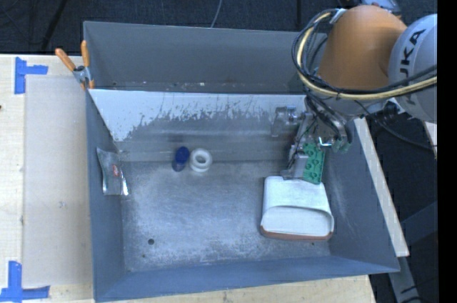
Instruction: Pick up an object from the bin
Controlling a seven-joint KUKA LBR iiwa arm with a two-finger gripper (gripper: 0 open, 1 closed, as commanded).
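Your gripper (305,155) sits low at the bin's right side, close to the back wall. A green block (313,164) with studs is right against it. You cannot tell from here whether the gripper is clamped on that block or merely beside it, so treat the grasp as unconfirmed.

The block looks like hard plastic, so judge it light and stiff. It will not crush, though its smooth flat faces may slip. The studded face gives poor purchase, so take it across the two plain long sides near the middle. It stands tilted, which means a pinch off centre may make it swivel.

Just below the block, and touching or nearly touching it, lies a white pad (296,212) with a brownish lower edge. It is the largest thing here, and a low sweep could catch its top edge.

The bin (214,259) holds little else. Well apart to the left, near the back wall, a white ring (201,161) and a blue piece (181,157) lie side by side. Further left, a clear scrap (112,173) leans at the foot of the left wall. The floor between them is bare.
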